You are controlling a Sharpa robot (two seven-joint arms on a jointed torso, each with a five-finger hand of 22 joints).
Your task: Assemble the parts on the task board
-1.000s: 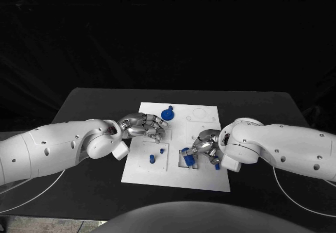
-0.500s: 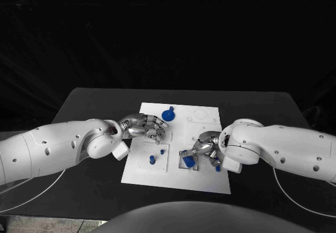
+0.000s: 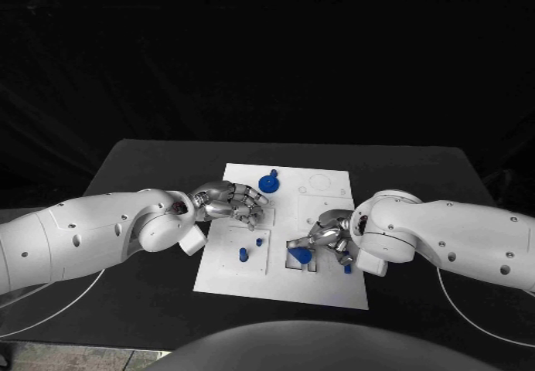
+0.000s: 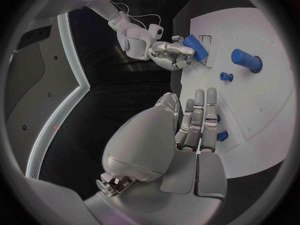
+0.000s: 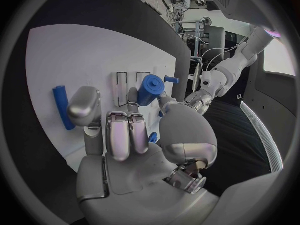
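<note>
The white task board (image 3: 323, 278) lies mid-table. My right hand (image 3: 327, 234) pinches a blue cylindrical part (image 3: 300, 253) over the board's slots near its front right; it is the same right hand (image 5: 128, 135) and held part (image 5: 150, 89) in the right wrist view. My left hand (image 3: 230, 202) hovers with bent fingers over the board's left side. Those fingers (image 4: 199, 120) are close together above the white surface, with a sliver of blue (image 4: 220, 135) beside them. They hold nothing.
On the board are a round blue part (image 3: 267, 183) at the back, a blue peg (image 3: 243, 253) and a small blue piece (image 3: 259, 241) at the front left, and a blue rod (image 3: 347, 267) beside my right hand. Black table (image 3: 145, 166) surrounds the board.
My right hand has shifted slightly toward the board's front with the blue part, which now shows more fully. The left hand has barely moved.
</note>
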